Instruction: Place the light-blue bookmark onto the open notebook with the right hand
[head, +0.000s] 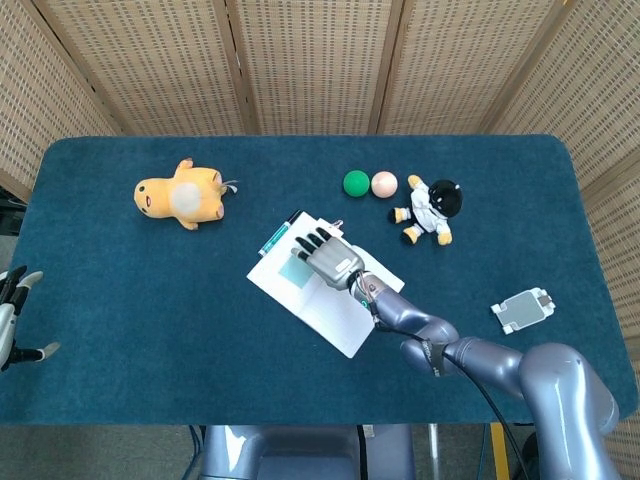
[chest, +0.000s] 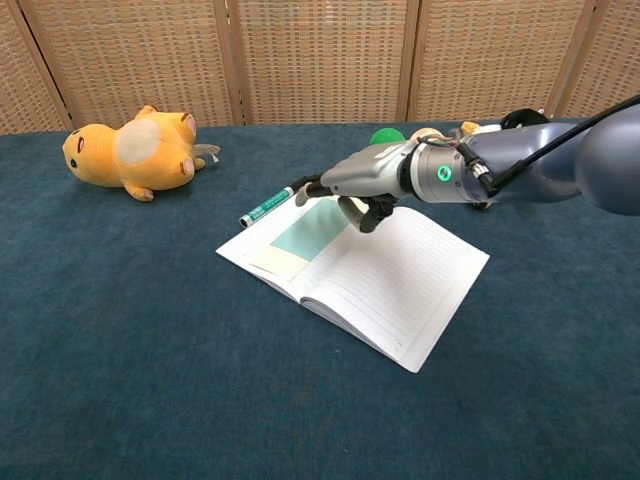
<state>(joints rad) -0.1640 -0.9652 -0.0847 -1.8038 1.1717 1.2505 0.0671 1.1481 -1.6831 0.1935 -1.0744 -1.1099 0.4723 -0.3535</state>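
Note:
The open notebook (head: 335, 303) (chest: 395, 283) lies in the middle of the blue table. The light-blue bookmark (head: 295, 270) (chest: 306, 232) rests flat on its left page, beside a pale yellow slip (chest: 281, 263). My right hand (head: 328, 257) (chest: 367, 180) is low over the notebook's far part, just right of the bookmark, fingers spread and holding nothing. A green-and-white pen (head: 277, 234) (chest: 265, 207) lies off the notebook's far left corner. My left hand (head: 12, 320) shows at the left edge of the head view, fingers apart and empty.
A yellow plush (head: 183, 195) (chest: 130, 150) lies at the back left. A green ball (head: 356, 182), a peach ball (head: 384, 184) and a black-and-white doll (head: 430, 210) sit behind the notebook. A small grey-white device (head: 523, 310) lies at the right.

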